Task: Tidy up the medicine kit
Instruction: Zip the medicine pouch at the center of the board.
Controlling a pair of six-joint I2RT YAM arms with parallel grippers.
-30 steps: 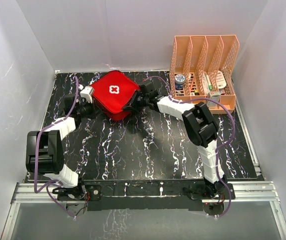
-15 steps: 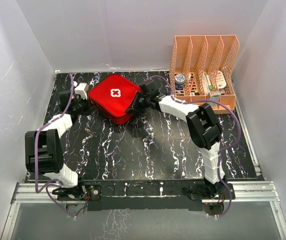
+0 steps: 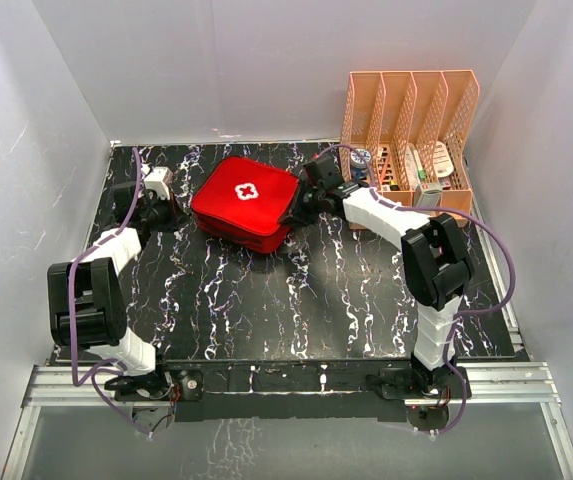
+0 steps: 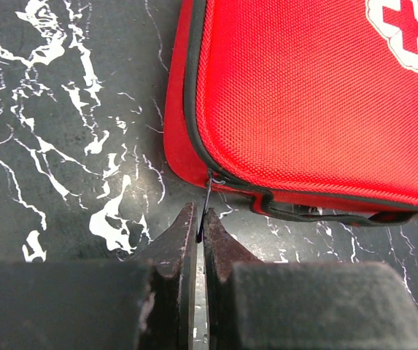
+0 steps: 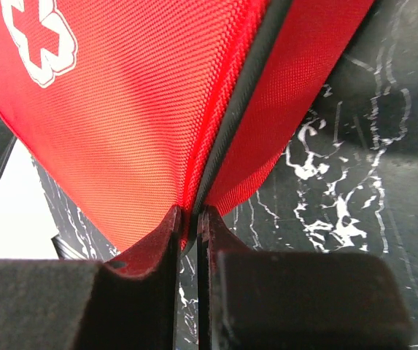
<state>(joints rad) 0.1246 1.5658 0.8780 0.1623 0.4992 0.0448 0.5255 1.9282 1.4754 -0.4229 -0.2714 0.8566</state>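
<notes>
We see a black, white-veined counter [image 3: 296, 300] beneath both end effectors. Past the right end effector [image 3: 296, 208], off to its right, the rack [image 3: 411, 100] stands at the counter's far corner; the small items in its slots are too small for us to name.

The kit [image 3: 246, 195] lies flat on the counter between the two end effectors, lid up, with the white cross on top. We cannot tell whether its zip is shut all the way round.

The right end effector meets the kit's right corner. In its wrist view the fingers [image 5: 166, 237] are pressed together on the red fabric at the black seam, and the kit rises straight ahead of them.

The left end effector [image 3: 179, 208] sits at the kit's left corner. In its wrist view its tips are closed on the pull [image 4: 206, 197], a thin black loop that runs from the kit's near corner straight into the tips. The kit's body lies just ahead and to the right of them.
</notes>
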